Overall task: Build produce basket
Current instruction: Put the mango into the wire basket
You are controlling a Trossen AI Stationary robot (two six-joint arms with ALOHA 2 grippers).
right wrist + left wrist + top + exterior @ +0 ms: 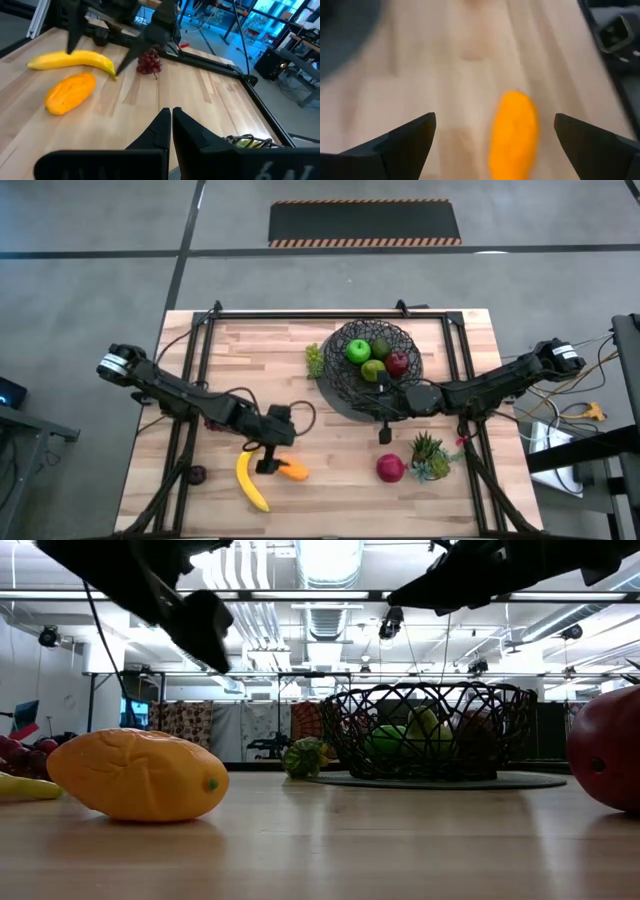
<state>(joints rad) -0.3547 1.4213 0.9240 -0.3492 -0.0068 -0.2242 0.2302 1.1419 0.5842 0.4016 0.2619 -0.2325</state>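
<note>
Standing on the far side of the table, the basket [368,367] already holds some produce. The left gripper [268,464] hangs wide open just above the orange piece [292,471], well in front of the basket; it should descend straight and close across the narrow width. The right gripper [384,414] waits closed at the basket's near rim

My two arms: left arm [190,395] and right arm [480,388], both dark, slim, jointed links. Pale round cap on each outer end. Thin black cable looped beside the left wrist. Fingers [400,145] matte black, flat, wedge-shaped, tapering to points.
</note>
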